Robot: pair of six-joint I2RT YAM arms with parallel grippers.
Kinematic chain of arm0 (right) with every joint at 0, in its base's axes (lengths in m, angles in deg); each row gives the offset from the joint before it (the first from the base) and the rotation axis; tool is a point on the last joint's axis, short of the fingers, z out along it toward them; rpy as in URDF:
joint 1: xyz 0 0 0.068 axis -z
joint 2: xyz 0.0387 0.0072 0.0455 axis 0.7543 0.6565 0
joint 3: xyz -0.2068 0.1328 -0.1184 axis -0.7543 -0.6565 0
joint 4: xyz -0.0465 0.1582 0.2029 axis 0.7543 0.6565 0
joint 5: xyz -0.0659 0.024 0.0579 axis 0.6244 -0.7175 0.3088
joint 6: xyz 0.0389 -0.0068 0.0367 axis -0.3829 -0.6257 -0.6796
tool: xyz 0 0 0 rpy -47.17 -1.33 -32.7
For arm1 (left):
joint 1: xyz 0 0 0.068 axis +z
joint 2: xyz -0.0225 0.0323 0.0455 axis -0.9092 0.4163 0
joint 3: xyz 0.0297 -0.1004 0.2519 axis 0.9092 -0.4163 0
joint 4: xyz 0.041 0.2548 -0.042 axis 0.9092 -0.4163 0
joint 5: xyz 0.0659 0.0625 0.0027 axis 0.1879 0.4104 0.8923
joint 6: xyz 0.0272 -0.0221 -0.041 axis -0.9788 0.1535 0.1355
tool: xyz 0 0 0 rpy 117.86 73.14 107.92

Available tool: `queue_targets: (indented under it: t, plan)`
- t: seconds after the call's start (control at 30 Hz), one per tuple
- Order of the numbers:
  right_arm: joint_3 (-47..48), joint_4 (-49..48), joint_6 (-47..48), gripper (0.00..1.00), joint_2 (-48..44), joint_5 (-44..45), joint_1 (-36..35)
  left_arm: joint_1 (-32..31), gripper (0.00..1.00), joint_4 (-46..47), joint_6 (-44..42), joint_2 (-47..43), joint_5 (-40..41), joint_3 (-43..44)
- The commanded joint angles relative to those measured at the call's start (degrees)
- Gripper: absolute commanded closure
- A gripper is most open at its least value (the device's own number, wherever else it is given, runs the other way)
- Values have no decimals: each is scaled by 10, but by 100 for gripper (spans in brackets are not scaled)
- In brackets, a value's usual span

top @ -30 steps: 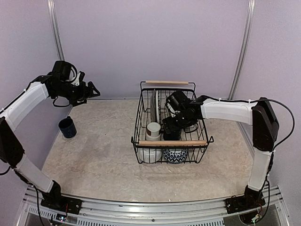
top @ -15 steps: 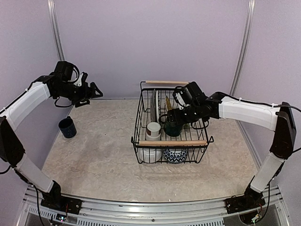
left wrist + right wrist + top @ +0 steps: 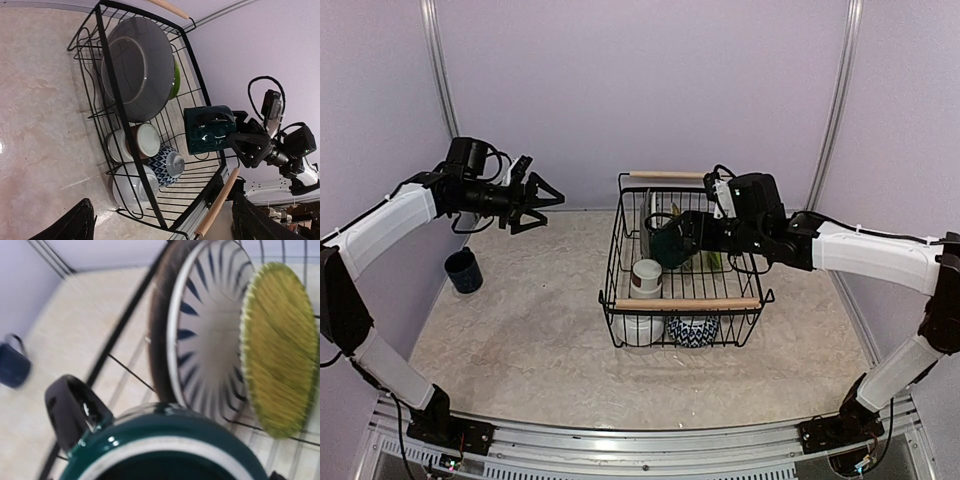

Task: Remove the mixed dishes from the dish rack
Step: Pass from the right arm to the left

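Note:
The dish rack [image 3: 688, 302] stands mid-table. My right gripper [image 3: 686, 238] is shut on the dark green mug [image 3: 670, 242] and holds it above the rack's wires; that mug fills the bottom of the right wrist view [image 3: 165, 445]. Standing in the rack are the grey dish [image 3: 137, 75], the striped plate [image 3: 210, 330] and the lime-green plate [image 3: 280, 350]. At its near end lie the white-brown cup [image 3: 646, 277], a white bowl [image 3: 640, 327] and a patterned bowl [image 3: 692, 330]. My left gripper [image 3: 535, 195] hangs open in the air left of the rack, holding nothing.
A navy mug [image 3: 463, 270] stands on the table at the far left, below my left arm. Lilac walls close the table off at the back and on both sides. The rack's two wooden handles [image 3: 675, 175] run across its far and near ends.
My right gripper has lifted the dark green mug up out of the rack. My left gripper has swung a little to the right.

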Motion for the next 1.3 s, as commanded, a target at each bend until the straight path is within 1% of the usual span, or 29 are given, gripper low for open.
queue_targets:
  t: [0.0,0.1,0.17,0.27,0.37,0.47,0.63,0.7,0.9,1.0,1.17,1.27]
  plan:
    - [-39,-182,-72,100,-42,-55,10,-12,9,79,40,8,-140,-14]
    - [-60,-257,-103,100,-43,-79,10,-23,10,113,53,10,-183,-23]
    - [-67,-316,-125,100,-37,-101,10,-33,10,138,59,5,-197,-34]
    - [-67,-391,-168,100,-9,-146,9,-50,10,171,68,-5,-213,-49]
    - [-65,-488,-226,100,30,-186,6,-65,13,214,87,-8,-231,-65]
    - [-48,-554,-267,100,69,-202,-5,-73,15,252,107,-9,-241,-80]
    - [1,-612,-305,100,132,-214,-24,-74,21,335,149,-18,-260,-112]
    - [15,-634,-321,100,152,-220,-27,-74,23,349,155,-21,-261,-118]
    - [53,-641,-341,100,193,-232,-40,-74,30,373,176,-14,-264,-124]
    - [60,-654,-352,100,208,-234,-46,-72,36,383,179,-16,-265,-128]
    - [69,-674,-366,100,229,-236,-54,-66,49,403,188,-25,-264,-138]
    - [73,-690,-378,100,241,-237,-55,-64,55,421,201,-24,-272,-142]
